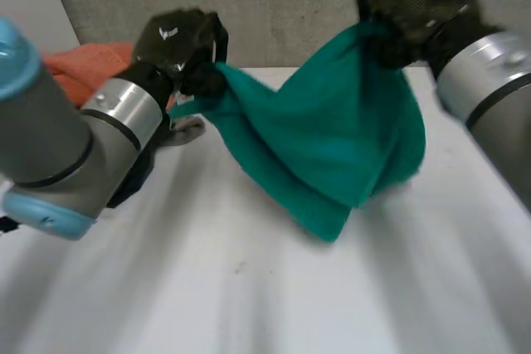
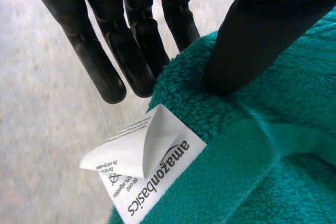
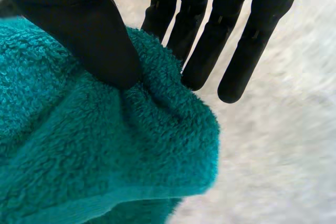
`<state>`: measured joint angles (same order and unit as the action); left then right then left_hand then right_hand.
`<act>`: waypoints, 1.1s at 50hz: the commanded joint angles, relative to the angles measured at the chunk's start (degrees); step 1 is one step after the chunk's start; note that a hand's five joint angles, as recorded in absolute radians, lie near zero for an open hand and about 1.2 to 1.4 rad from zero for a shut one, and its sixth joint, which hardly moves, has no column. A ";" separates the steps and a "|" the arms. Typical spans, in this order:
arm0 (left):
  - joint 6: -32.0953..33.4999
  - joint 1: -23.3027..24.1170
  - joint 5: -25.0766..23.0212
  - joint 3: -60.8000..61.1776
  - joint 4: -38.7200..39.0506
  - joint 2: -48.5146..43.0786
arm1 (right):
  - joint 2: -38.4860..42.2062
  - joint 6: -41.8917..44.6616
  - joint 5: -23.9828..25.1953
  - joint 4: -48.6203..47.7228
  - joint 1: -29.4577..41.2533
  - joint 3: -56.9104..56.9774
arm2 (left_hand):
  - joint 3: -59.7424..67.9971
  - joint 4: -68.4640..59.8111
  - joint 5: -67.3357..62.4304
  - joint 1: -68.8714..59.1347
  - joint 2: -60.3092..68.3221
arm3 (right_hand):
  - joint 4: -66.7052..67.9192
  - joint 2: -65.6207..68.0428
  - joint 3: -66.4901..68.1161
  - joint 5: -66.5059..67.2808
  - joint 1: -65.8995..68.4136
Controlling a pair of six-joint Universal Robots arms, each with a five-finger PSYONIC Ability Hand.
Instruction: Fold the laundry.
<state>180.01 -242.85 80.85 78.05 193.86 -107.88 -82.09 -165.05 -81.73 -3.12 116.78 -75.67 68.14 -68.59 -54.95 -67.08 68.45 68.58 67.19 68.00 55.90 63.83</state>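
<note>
Left hand [image 1: 178, 43] and right hand [image 1: 415, 6] each pinch a corner; the teal towel [image 1: 332, 147] sags between them over the desk [image 1: 249, 288]

The towel [image 1: 332, 138] is held over the tabletop [image 1: 249, 288], one corner pinched in the fingers [image 2: 107, 69] of the left hand [image 1: 178, 43], another in those of the right hand [image 1: 411, 6]. A label [image 2: 147, 166] is placed just past the left fingertips, and a second cloth [image 1: 87, 68] behind them.
</note>
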 commanded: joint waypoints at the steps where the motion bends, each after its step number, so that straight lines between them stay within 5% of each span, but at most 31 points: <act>1: 2.97 -5.00 1.59 -5.79 -0.06 -15.22 | 13.61 -10.73 2.54 -6.18 4.85 0.35 | 11.86 -11.41 -15.05 -12.92 11.55 | 11.42 12.81 12.00 14.10 16.17; 4: 6.40 -6.76 3.26 -9.23 -0.41 -20.25 | 21.42 -11.35 4.65 -9.88 8.81 2.45 | 11.86 -11.41 -15.05 -12.92 11.55 | 9.48 10.87 10.06 12.16 14.23; 6: 8.16 -7.55 3.88 -10.28 -0.50 -21.75 | 27.06 -10.47 4.92 -9.80 10.13 5.18 | -6.17 6.62 2.97 5.11 -6.48 | -26.39 -25.00 -25.82 -23.72 -21.65; 7: 9.91 -7.99 4.05 -11.16 -0.59 -23.32 | 28.29 -10.12 4.83 -9.28 10.31 5.97 | -32.10 32.55 28.90 31.04 -32.41 | -41.19 -39.80 -40.61 -38.51 -36.44; 8: 10.62 -8.08 4.05 -11.34 -0.59 -23.60 | 29.08 -9.77 4.57 -8.57 10.31 6.76 | -41.69 42.13 38.49 40.62 -41.99 | -55.82 -54.43 -55.25 -53.15 -51.08; 9: 10.89 -8.08 4.14 -11.34 -0.59 -23.60 | 29.01 -9.33 4.13 -7.44 10.31 7.46 | -46.28 46.73 43.08 45.22 -46.58 | -58.58 -57.19 -58.00 -55.90 -53.83; 15: 11.59 -7.90 5.37 -8.63 -0.85 -17.82 | 22.87 -9.15 3.60 -4.00 9.26 7.12 | -48.85 49.30 45.65 47.78 -49.15 | -58.58 -57.19 -58.00 -55.90 -53.83; 21: 11.42 -7.38 8.10 -0.45 -0.85 -7.44 | 15.39 -8.54 3.95 2.76 0.30 4.40 | -47.67 48.12 44.47 46.61 -47.98 | -58.58 -57.19 -58.00 -55.90 -53.83; 31: 10.98 3.86 8.54 17.21 -0.50 2.50 | 13.97 1.21 3.95 12.87 -7.00 2.73 | -32.71 33.16 29.51 31.65 -33.01 | -58.58 -57.19 -58.00 -55.90 -53.83; 38: 10.54 12.56 8.27 18.55 0.20 -5.38 | 19.59 11.85 3.60 13.58 -8.15 1.23 | -29.81 30.26 26.61 28.74 -30.11 | -51.27 -49.88 -50.69 -48.59 -46.52; 48: 11.06 13.01 10.11 6.51 4.59 -19.81 | 29.61 14.05 3.60 5.77 -7.88 1.32 | -40.60 41.05 37.41 39.54 -40.91 | -46.56 -45.16 -45.98 -43.88 -41.81; 52: 11.24 12.92 12.75 0.97 6.53 -24.91 | 33.04 14.31 3.42 2.60 -7.71 1.93 | -34.57 35.02 31.37 33.51 -34.88 | -36.85 -35.46 -36.28 -34.18 -32.11; 55: 11.15 13.01 15.21 -1.76 6.36 -26.85 | 34.54 14.31 3.25 0.58 -7.71 2.28 | -7.88 8.33 4.69 6.82 -8.19 | -20.55 -19.16 -19.98 -17.88 -15.81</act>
<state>191.03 -229.62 92.13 82.38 199.05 -130.12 -51.39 -150.66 -78.18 2.09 108.90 -74.14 30.24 -30.04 -20.15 -30.85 30.71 25.85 25.67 26.13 16.21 26.27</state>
